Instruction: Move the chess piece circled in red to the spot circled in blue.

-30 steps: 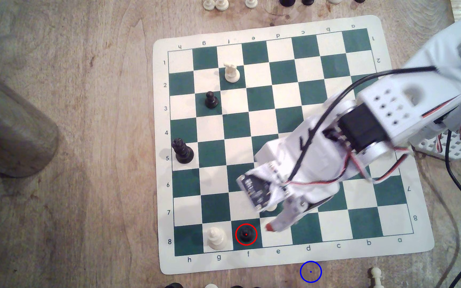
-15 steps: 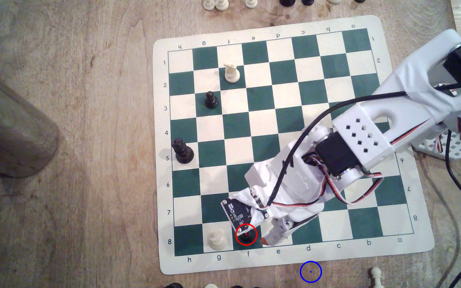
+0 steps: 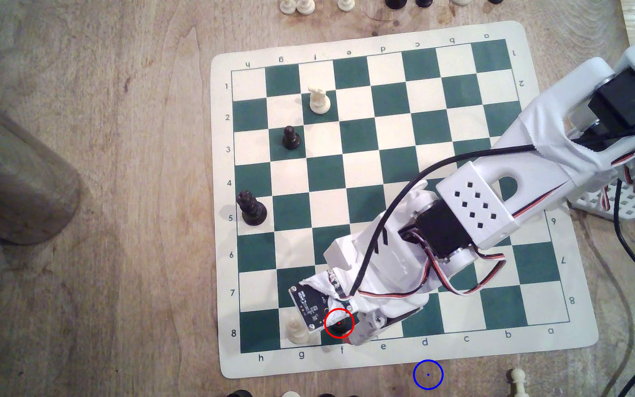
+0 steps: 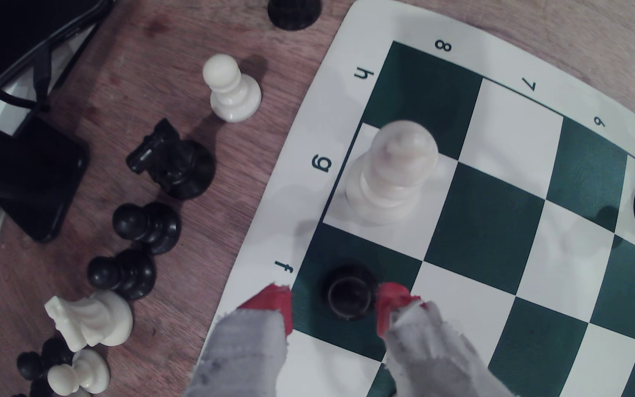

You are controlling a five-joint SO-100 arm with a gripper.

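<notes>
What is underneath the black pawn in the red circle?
The black pawn stands on a green square of the chess mat, file f. The patch beneath its base is covered.

The small glossy black pawn (image 3: 338, 326) (image 4: 348, 294) stands on square f8 of the roll-up vinyl chess mat (image 3: 575, 345), in the row at the mat's near edge. The cream plastic piece (image 3: 297, 329) (image 4: 392, 171) stands on g8, just to its left in the exterior view. The red-tipped white gripper (image 4: 334, 297) straddles the black pawn, one finger on each side. The blue-ringed patch of bare wood (image 3: 428, 374) lies off the mat on the wooden table (image 3: 117, 191), to the exterior view's right of the pawn. The tall black crowned piece (image 3: 251, 208) stands on h5.
</notes>
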